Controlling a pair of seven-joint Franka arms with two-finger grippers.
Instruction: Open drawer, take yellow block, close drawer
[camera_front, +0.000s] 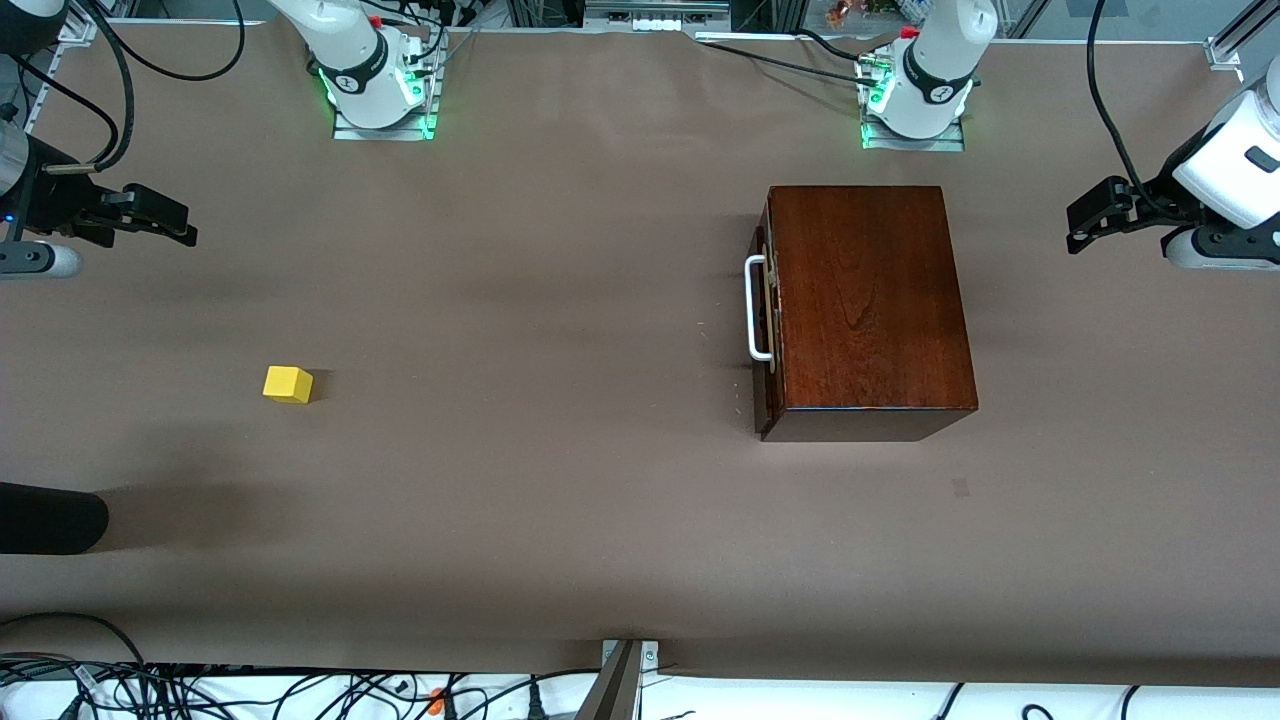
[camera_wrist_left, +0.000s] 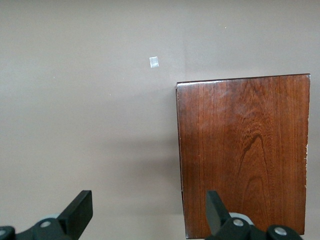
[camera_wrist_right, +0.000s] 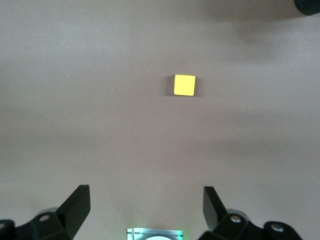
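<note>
You have the wooden box (camera_front: 868, 305) sitting on the brown table (camera_front: 560, 500) toward the left arm's end, not far from the left arm's base. Its drawer (camera_front: 764, 320) is pushed fully in, the dark front flush with the box and facing the right arm's end of the table, with the white bar handle (camera_front: 754, 307) standing off that front. The yellow block (camera_front: 288, 384) is out on the bare table toward the right arm's end, well apart from the box and a little nearer the front camera than the drawer handle; nothing touches it. Your left gripper (camera_front: 1085, 222) hangs in the air over the table edge at the left arm's end, beside the box, and its wrist view looks down on the box top (camera_wrist_left: 243, 155) with both fingers (camera_wrist_left: 80, 210) spread wide apart and holding nothing. Your right gripper (camera_front: 172, 222) hovers over the table at the right arm's end; its wrist view shows the block (camera_wrist_right: 184, 85) lying on the table below, and the fingers (camera_wrist_right: 77, 205) stand apart, empty. A small pale square mark (camera_wrist_left: 154, 62) lies on the table near a box corner.
</note>
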